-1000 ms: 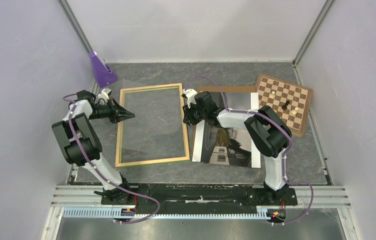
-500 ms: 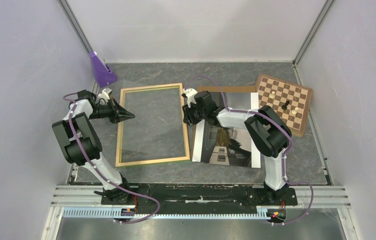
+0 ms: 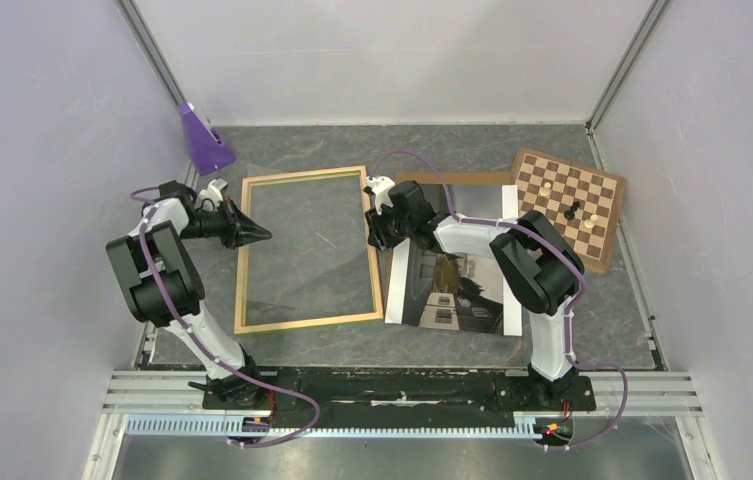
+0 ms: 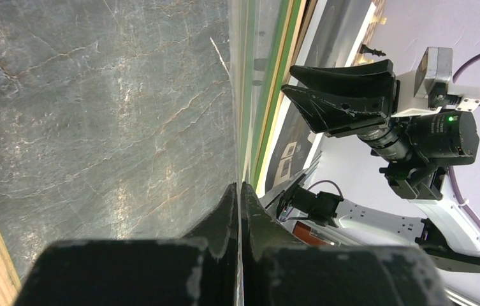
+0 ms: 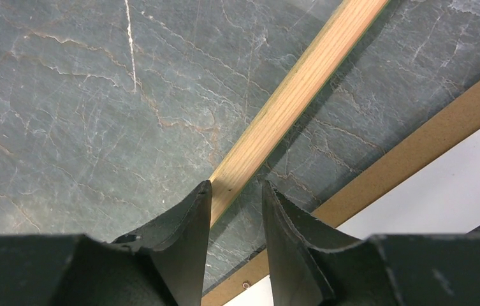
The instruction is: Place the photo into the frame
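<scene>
We find the frame [image 3: 302,323] flat on the desk [image 3: 432,150], long axis running away from the bases, the photo [image 3: 452,290] just right of it, nearer the right gripper [image 5: 236,191]; that gripper, half open and empty, straddles the frame's right rail; the left gripper [image 3: 260,234] is closed on the edge of a thin clear sheet.

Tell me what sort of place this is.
Probably a robot lab test cell: two arms bolted to a metal rail, plain walls boxing in the table, and staged props: a frame, photo and chessboard.
</scene>
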Tool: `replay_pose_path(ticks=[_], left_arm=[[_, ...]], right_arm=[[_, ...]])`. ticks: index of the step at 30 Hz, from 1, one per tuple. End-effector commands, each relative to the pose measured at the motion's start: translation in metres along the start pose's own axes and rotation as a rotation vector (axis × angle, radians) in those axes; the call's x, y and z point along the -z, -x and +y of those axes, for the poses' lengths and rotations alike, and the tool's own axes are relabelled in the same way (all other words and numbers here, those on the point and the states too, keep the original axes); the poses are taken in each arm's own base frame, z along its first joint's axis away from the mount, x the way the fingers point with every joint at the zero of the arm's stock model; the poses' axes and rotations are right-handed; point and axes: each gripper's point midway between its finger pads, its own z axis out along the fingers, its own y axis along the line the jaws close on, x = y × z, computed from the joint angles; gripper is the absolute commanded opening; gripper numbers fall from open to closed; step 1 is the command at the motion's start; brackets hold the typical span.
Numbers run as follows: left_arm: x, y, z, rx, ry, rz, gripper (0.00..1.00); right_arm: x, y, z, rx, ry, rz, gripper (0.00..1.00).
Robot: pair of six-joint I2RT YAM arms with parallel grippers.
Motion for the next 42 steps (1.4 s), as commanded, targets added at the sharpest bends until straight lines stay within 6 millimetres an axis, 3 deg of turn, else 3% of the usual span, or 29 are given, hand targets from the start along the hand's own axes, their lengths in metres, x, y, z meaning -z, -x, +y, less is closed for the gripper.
replay_pose_path(ticks=[1,23,32,42], left_arm=[[-0.005,0.000,-0.006,-0.075,-0.020,0.022,0.02],[-0.009,0.005,0.002,-0.087,0.000,0.032,0.02],[-0.011,0.004,0.004,-0.082,0.003,0.038,0.02],[-0.012,0.004,0.006,-0.078,0.009,0.042,0.02]], right_arm=[[-0.006,-0.014,-0.006,0.013,-0.026,0.052,0.38],[-0.006,0.021,-0.003,0.058,-0.025,0.003,0.45],[-0.003,0.035,-0.003,0.082,-0.039,-0.021,0.55],[-0.009,0.058,0.014,0.138,-0.011,-0.029,0.58]])
